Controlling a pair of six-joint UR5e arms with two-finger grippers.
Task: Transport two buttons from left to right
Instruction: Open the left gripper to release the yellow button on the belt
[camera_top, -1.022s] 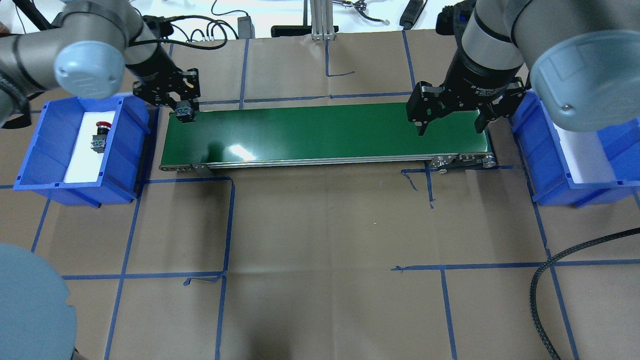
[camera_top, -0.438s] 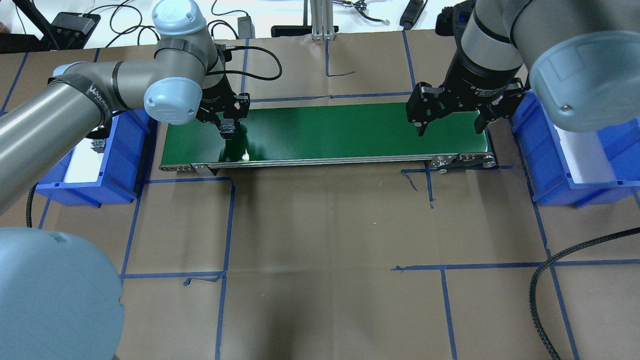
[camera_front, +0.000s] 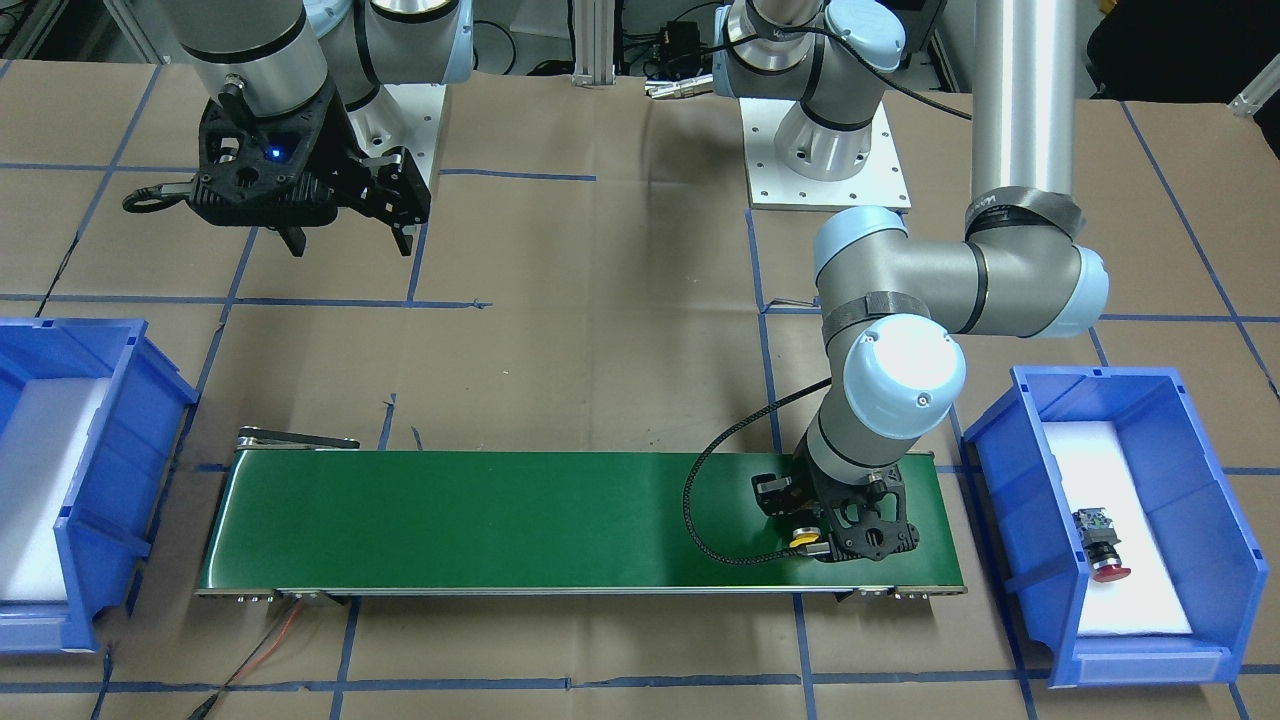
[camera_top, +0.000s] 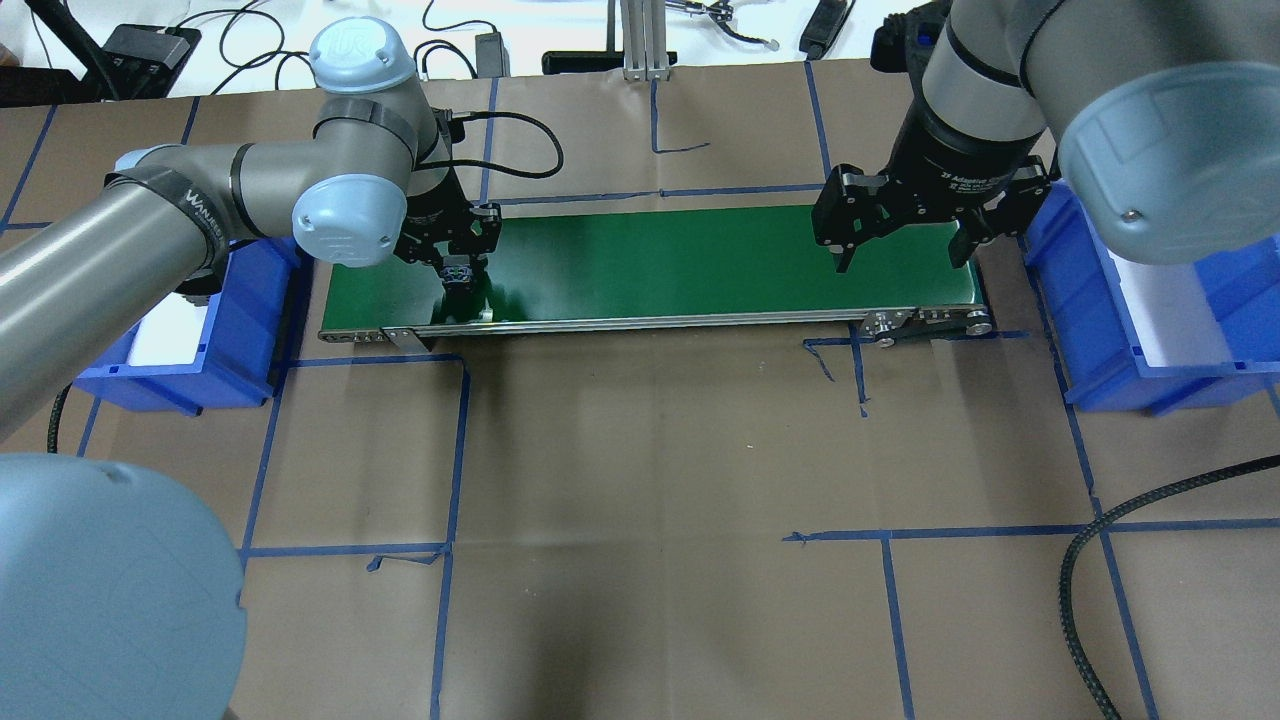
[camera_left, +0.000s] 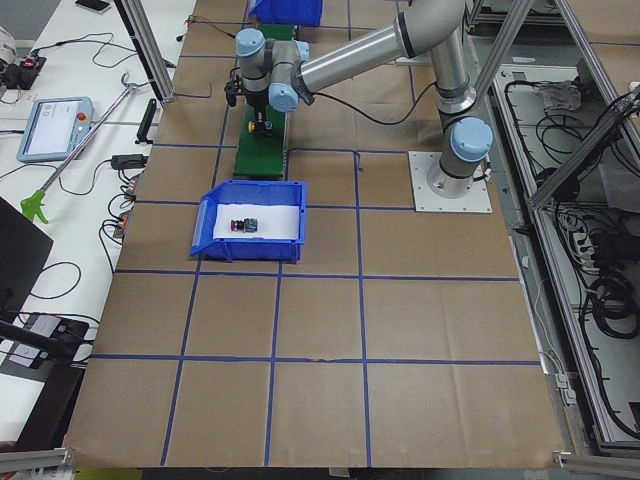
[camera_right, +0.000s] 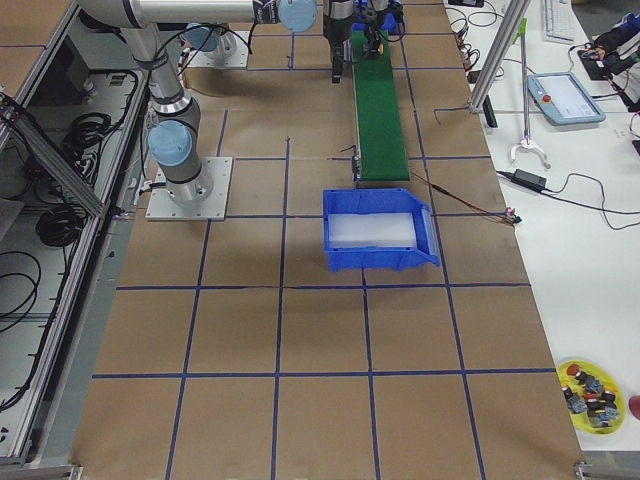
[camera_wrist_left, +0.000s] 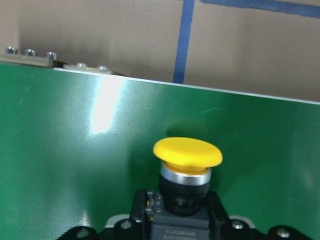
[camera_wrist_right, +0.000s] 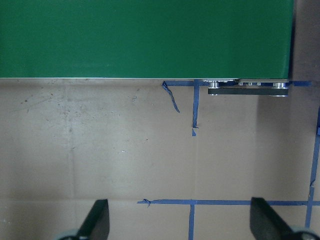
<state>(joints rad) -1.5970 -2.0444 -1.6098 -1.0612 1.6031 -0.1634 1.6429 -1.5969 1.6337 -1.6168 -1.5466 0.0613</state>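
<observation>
The yellow-capped button (camera_wrist_left: 187, 152) is held by its body in my shut left gripper (camera_top: 460, 272), low over the left end of the green conveyor belt (camera_top: 650, 265), near its front edge. It also shows in the front-facing view (camera_front: 801, 541). The red-capped button (camera_front: 1100, 555) lies on white foam in the blue bin (camera_front: 1000, 470) on my left; the left arm hides it in the overhead view. My right gripper (camera_top: 902, 260) is open and empty above the brown paper near the belt's right end, its fingers (camera_wrist_right: 97, 220) wide apart.
A second blue bin (camera_top: 1100, 330) with white foam stands past the belt's right end. A black cable (camera_top: 1080, 560) hangs in the air at the front right. A yellow dish of spare buttons (camera_right: 595, 385) sits off the table.
My left arm has carried the yellow button right from the bin's edge onto the belt's left end and toward its front edge. The right arm has not moved.
</observation>
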